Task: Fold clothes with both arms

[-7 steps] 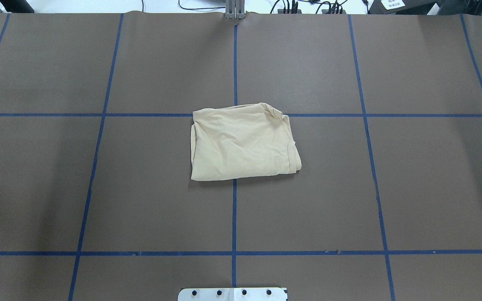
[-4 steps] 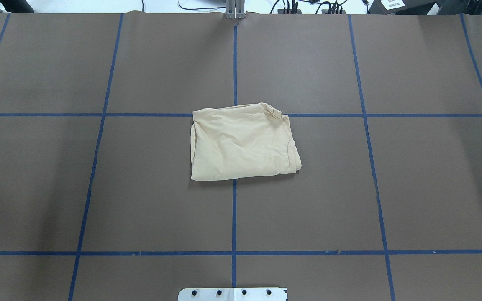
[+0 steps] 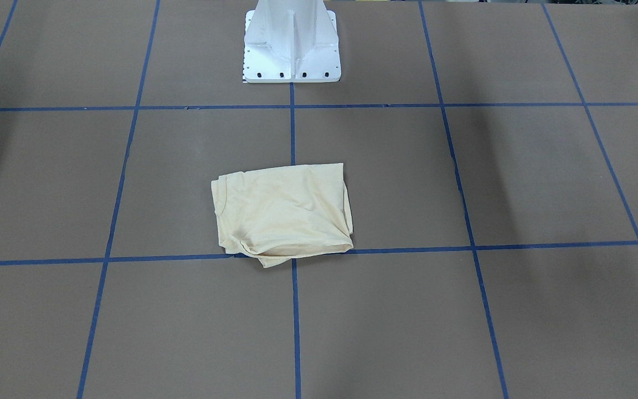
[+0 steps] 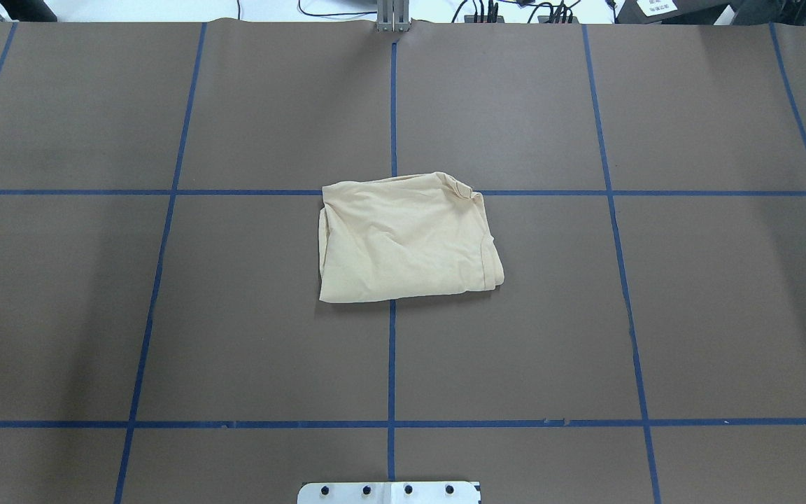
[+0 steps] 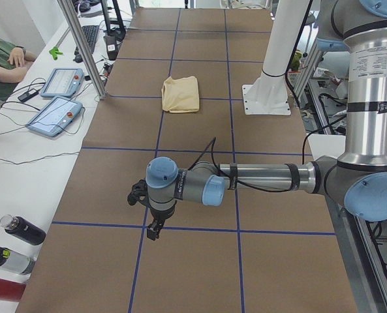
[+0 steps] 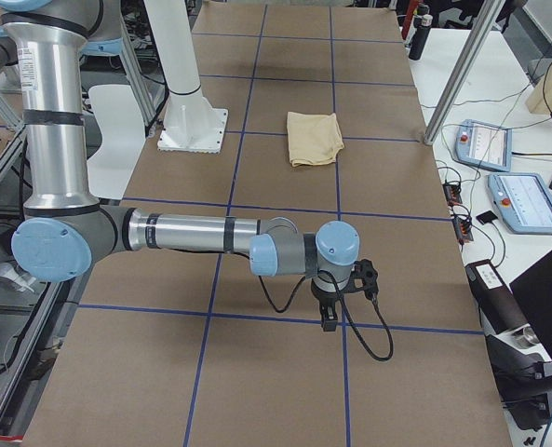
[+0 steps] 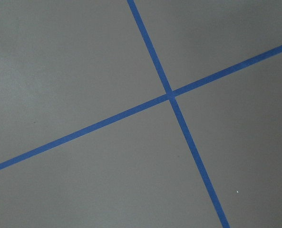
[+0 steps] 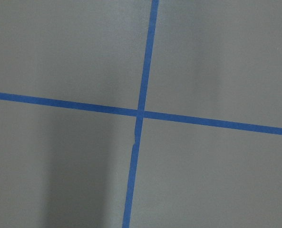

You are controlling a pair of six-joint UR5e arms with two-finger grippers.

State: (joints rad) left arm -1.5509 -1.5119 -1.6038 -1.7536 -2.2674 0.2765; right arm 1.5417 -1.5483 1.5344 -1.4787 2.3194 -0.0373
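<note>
folded t-shirt (image 4: 406,238) lying untouched on the table (image 4: 249,329).
the t-shirt is found in front of the white pedestal (image 3: 291,52), laid across a blue tape line (image 4: 391,350) as a rough rectangle. the left gripper (image 5: 154,232) and right gripper (image 6: 329,319) are held above the table, well out to either side of the pedestal; whether the jaws are apart or together cannot be told.
</note>
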